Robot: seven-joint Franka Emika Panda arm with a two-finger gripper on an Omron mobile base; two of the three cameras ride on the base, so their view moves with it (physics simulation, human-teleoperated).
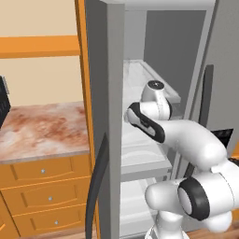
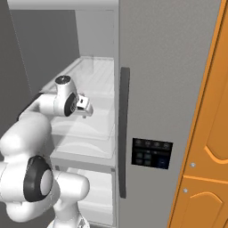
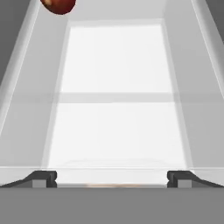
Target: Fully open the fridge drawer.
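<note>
Fridge: tall grey cabinet, its left door swung wide, black curved handle low in the left base view.
Drawer: clear plastic, straight ahead of the hand – its front rim sits just beyond the fingertips.
Gripper: fingers spread wide, nothing between them – reaching into the fridge at mid height.
Red round item: far back corner, cut off by the frame.
</note>
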